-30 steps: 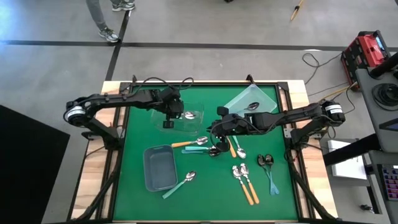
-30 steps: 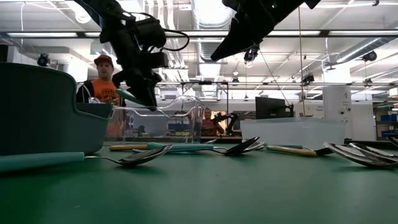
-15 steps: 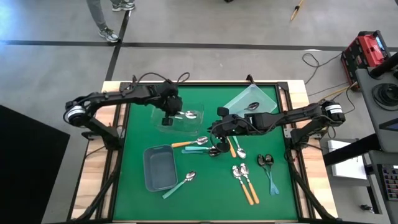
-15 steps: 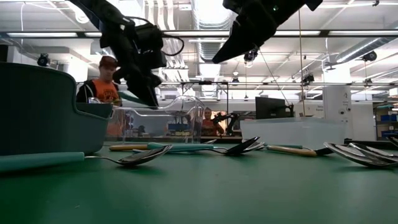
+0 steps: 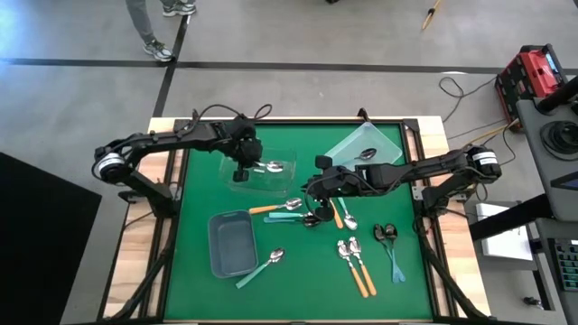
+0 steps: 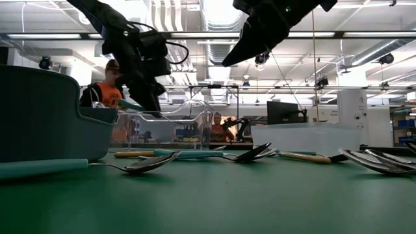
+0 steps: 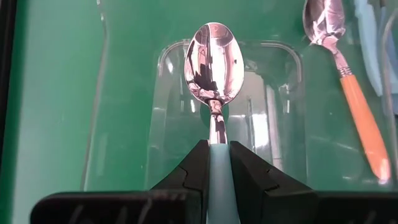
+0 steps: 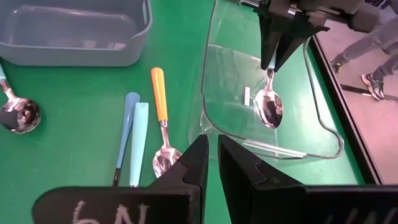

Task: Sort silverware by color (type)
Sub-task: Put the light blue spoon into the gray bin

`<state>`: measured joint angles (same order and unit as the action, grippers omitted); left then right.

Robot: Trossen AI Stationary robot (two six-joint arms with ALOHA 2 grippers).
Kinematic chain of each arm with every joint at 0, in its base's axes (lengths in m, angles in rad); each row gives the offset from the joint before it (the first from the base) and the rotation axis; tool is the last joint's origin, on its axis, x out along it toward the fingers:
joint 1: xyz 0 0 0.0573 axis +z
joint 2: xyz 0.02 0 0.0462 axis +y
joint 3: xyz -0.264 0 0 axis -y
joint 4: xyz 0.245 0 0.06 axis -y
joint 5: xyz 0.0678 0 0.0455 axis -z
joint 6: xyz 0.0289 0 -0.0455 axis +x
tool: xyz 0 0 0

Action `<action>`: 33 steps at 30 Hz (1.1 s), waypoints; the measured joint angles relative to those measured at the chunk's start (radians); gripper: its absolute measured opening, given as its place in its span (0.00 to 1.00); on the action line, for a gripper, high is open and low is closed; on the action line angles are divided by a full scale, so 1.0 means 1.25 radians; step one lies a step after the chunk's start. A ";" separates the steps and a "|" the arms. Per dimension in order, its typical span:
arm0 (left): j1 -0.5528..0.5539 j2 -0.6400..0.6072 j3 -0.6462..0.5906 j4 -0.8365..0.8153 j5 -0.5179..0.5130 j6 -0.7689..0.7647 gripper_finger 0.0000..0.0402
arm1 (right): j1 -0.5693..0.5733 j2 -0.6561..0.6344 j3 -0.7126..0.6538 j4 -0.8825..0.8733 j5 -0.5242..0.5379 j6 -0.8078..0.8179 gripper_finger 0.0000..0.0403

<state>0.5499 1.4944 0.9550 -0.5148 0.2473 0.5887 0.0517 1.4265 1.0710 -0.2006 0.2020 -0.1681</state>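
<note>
Your left tool point(image 7: 217, 163) pinches a teal-handled spoon point(image 7: 215, 68) by its handle, bowl hanging over the clear bin point(image 5: 262, 170). Your right tool point(image 8: 211, 163), fingers pressed together and holding nothing, hovers mid-worktop above the other spoons point(image 5: 354, 253) scattered on the green worktop point(image 5: 298, 289).

Shiny metal spoon point(image 7: 210, 62), clr plastic bin point(image 7: 277, 124)

clear bins point(image 5: 262, 171): 2 | grey bin point(image 5: 231, 244): 1 | orange-handled spoons point(image 5: 362, 281): 4 | robot arms point(image 5: 433, 164): 2
</note>
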 joint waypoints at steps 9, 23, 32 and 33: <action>0.000 0.000 0.000 0.008 -0.002 -0.014 0.07 | 0.000 0.000 0.000 -0.003 0.000 0.015 0.07; -0.002 -0.121 -0.002 -0.001 -0.002 -0.077 0.07 | 0.000 0.000 0.000 -0.002 0.000 0.021 0.07; -0.002 -0.064 -0.014 0.002 -0.004 -0.067 0.07 | 0.000 0.000 0.000 -0.003 0.000 0.036 0.07; -0.002 -0.058 -0.014 0.002 -0.004 -0.067 0.07 | 0.000 0.000 0.000 -0.003 0.000 0.036 0.07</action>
<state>0.5468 1.4219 0.9375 -0.5123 0.2428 0.5051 0.0517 1.4263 1.0710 -0.2047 0.2022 -0.1234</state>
